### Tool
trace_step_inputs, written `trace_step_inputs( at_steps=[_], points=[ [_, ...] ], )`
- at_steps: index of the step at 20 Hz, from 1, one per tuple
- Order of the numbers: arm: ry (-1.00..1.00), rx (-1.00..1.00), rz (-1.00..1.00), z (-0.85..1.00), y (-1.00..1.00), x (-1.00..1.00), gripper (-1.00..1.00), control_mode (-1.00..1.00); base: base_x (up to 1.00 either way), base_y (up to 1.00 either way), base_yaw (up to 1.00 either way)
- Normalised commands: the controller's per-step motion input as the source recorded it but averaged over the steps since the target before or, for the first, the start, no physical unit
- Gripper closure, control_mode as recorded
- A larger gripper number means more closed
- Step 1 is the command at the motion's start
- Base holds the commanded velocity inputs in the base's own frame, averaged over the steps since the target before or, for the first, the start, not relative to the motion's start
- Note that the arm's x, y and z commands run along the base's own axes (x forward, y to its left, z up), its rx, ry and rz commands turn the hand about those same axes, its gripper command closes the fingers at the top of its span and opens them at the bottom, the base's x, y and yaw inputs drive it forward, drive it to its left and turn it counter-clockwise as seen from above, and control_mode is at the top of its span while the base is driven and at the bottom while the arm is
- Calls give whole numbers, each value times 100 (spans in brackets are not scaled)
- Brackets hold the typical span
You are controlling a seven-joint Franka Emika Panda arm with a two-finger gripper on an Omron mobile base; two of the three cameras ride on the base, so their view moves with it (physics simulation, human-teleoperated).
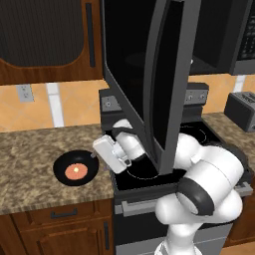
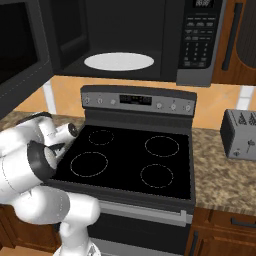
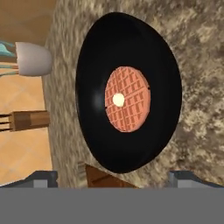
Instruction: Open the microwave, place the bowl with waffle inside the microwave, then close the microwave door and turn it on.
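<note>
The black bowl (image 1: 75, 169) sits on the granite counter left of the stove, with the orange-pink waffle (image 1: 74, 172) lying flat in it. My gripper (image 1: 95, 153) hovers just right of the bowl's rim, pointed at it, open and empty. In the hand view the bowl (image 3: 129, 92) and waffle (image 3: 127, 99) lie straight ahead, and my gripper (image 3: 114, 179) has its fingertips (image 3: 41, 177) spread wide, short of the bowl. The microwave (image 2: 200, 40) hangs above the stove. Its door (image 1: 154, 74) is swung wide open, showing the white turntable (image 2: 119, 61).
The open door juts out over the stove (image 2: 130, 155), right above my arm. A toaster (image 2: 240, 134) stands on the counter to the right. Dark wooden cabinets (image 1: 45, 35) hang above the bowl's counter (image 1: 30, 149). A drawer front (image 1: 60, 215) lies below it.
</note>
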Motion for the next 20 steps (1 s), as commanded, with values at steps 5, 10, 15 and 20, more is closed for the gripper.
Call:
trace_step_inputs(
  at_steps=[5, 10, 15, 20],
  points=[
    [1, -1, 0, -29, 2, 31, -100, -100, 0, 0, 0],
    [0, -9, 0, -43, 38, 26, -100, -100, 0, 0, 0],
    [1, -10, 0, -42, 44, 21, -100, -100, 0, 0, 0],
    [6, -2, 0, -40, 12, 13, 100, -100, 0, 0, 0]
  ],
)
